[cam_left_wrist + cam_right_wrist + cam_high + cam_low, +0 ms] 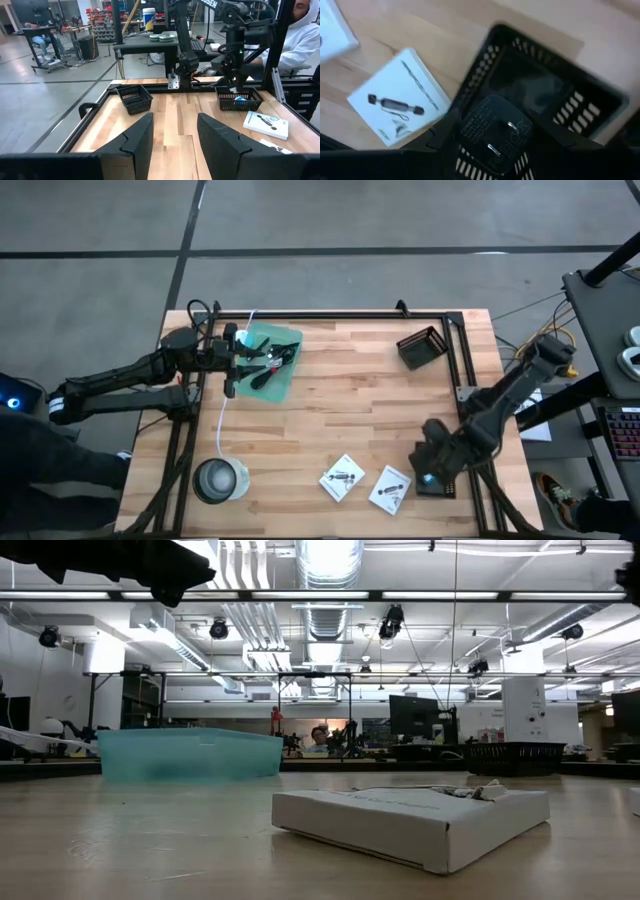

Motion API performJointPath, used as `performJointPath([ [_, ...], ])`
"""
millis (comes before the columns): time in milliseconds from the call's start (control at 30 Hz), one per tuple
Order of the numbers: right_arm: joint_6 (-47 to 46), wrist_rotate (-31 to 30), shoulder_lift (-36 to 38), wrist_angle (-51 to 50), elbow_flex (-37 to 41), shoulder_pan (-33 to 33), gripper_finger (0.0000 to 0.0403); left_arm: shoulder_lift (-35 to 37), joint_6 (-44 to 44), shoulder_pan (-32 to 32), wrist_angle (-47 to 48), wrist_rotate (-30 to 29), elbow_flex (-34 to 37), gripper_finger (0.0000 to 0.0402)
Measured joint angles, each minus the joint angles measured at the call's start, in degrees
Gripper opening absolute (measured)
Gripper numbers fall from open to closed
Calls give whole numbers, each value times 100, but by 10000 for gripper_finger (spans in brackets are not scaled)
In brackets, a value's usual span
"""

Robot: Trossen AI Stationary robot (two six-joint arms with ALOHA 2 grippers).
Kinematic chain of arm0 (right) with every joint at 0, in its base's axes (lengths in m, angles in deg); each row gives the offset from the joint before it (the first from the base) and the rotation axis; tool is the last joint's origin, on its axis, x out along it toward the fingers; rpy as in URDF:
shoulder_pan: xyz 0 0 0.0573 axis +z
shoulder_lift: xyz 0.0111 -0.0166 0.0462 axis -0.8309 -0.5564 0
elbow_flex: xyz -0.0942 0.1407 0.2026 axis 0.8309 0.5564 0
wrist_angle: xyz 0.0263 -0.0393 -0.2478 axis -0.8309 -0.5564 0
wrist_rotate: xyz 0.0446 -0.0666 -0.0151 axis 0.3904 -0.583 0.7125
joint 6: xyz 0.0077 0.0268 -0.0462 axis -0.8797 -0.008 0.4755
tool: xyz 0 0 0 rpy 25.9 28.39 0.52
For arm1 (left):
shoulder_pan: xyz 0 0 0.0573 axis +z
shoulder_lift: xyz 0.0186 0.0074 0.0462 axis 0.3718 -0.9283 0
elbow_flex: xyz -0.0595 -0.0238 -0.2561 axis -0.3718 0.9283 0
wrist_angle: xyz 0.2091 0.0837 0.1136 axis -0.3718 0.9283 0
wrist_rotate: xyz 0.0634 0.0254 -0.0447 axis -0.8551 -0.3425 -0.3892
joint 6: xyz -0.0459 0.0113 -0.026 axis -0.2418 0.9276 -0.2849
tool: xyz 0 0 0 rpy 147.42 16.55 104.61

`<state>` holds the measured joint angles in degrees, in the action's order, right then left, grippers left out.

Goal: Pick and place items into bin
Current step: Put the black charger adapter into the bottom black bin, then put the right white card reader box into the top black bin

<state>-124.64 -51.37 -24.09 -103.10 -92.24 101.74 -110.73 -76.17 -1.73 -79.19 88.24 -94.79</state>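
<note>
"Items: where do they stand?"

"Several dark items [268,360] lie in the teal bin [285,385] at the far left of the counter [350,405]. Two packets [343,477] are out on the near edge, side by side. One packet [395,107] shows in the right wrist view, just beside a black basket [580,107]."

"Tools?"

"My left tool [238,364] hangs over the bin. Its fingers [135,140] are spread with nothing between them. My right tool [433,470] is over the basket at the near right. It appears to pinch a black plug adapter [495,132], prongs facing the camera. The adapter overlaps the basket's rim, so I judge it is held above the basket, not lying in it."

"Step in hand?"

"I judge the right arm is mid-carry with the adapter. I cannot tell from this moment whether it is lifting out or setting down. The left arm reads as waiting over the bin."

"Next move?"

"If the teal bin is the target, the right arm needs a clean lift clear of the basket wall. Then comes a long traverse across the counter, well apart from the left arm. The left tool should clear the bin first, or the two may crowd each other. The packets lie flat and thin, so they will want an edge grip."
</note>
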Motion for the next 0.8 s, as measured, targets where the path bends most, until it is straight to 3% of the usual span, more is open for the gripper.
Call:
performJointPath([
  [200, -249, 70, -271, 27, 0, 261, 172, 4, -2, 2, -7, -1, 0, 136],
  [433, -80, 92, -311, 56, 0, 256, 259, -4, -13, 2, -48, -2, 0, 136],
  [600, -59, 56, -275, 71, 0, 256, 291, -4, -13, 2, -44, 0, 0, 136],
  [800, 939, -908, -275, 580, -51, 240, 289, -7, -11, 2, -46, 0, 0, 136],
])
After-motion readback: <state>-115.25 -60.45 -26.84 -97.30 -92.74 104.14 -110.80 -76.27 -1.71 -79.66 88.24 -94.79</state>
